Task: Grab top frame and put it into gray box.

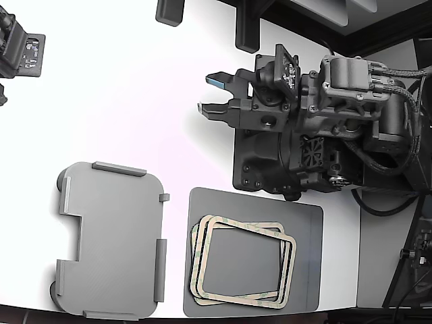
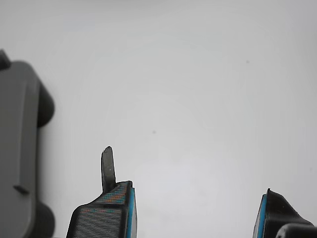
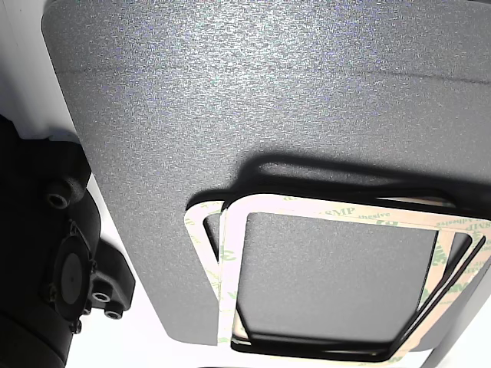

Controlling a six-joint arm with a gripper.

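Box: gray box (image 1: 111,239) empty, flat on white bench (image 1: 121,101), exterior view's left.
Sheet: dark gray sheet (image 1: 304,223) just beside box, to its right.
Frames: top frame (image 1: 244,263) on a skewed stack on the sheet, untouched.
Hand: hand (image 1: 210,94) above the bench, well apart from frames, fingers apart, nothing held.

In the exterior view, the gripper (image 1: 210,94) hangs with jaws apart over bare table (image 1: 135,81). The gray box (image 1: 111,236) lies below-left of the jaws. The frame stack (image 1: 243,262) lies on a flat sheet (image 1: 307,256) below them, just right of the box.
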